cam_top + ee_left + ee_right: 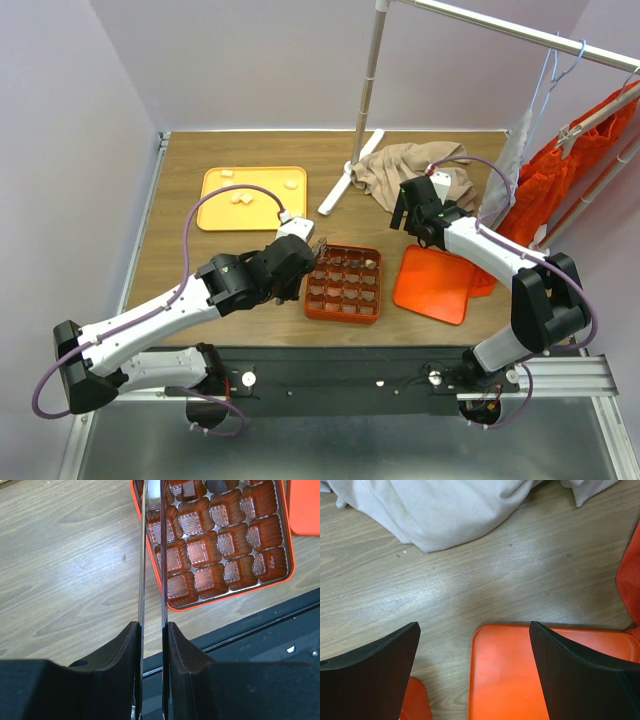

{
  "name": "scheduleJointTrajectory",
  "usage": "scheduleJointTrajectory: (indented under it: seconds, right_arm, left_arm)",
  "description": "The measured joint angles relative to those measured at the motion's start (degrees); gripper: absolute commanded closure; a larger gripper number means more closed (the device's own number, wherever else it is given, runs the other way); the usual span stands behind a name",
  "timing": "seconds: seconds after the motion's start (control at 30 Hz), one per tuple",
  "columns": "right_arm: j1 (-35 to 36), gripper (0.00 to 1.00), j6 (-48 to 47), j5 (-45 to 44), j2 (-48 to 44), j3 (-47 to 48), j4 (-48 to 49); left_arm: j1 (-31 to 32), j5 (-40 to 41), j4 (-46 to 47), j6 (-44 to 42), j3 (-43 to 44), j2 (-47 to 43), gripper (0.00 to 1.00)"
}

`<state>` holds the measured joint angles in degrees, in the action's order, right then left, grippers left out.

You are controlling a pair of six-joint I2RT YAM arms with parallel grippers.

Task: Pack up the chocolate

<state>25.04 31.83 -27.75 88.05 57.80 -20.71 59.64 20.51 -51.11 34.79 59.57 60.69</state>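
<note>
**Packing barely begun, most cells waiting**

The left hand (pixel 319 244) is hovering at the 11 o'clock corner of the gridded box (pixel 342 318), its blades drawn nearly together. Their tips are running out of view, so I cannot tell whether a lump is pinched. The right hand (pixel 405 218) is gaping, holding nothing. A few chocolates (pixel 347 263) are sitting in the far row, while loose lumps (pixel 240 197) are waiting on the tray (pixel 215 215) at 10 o'clock.

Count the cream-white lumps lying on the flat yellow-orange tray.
4 on the tray, top view: the far-left lump near its back-left corner, two lumps side by side near its centre, the right lump near its right rim.
</note>
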Motion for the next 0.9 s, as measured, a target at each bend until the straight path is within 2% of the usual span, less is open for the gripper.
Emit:
scheduleJointTrajectory:
  seconds: [0.07,0.9]
  right_arm:
    - [0.0,0.01,0.0,0.0,0.0,0.0,0.0]
    - [0.0,0.01,-0.4,1.1,0.2,0.2,0.0]
  left_arm:
    - [0.0,0.0,0.0,0.0,0.0,0.1,0.82]
    - [0.0,-0.1,0.4,0.1,0.6,0.2,0.79]
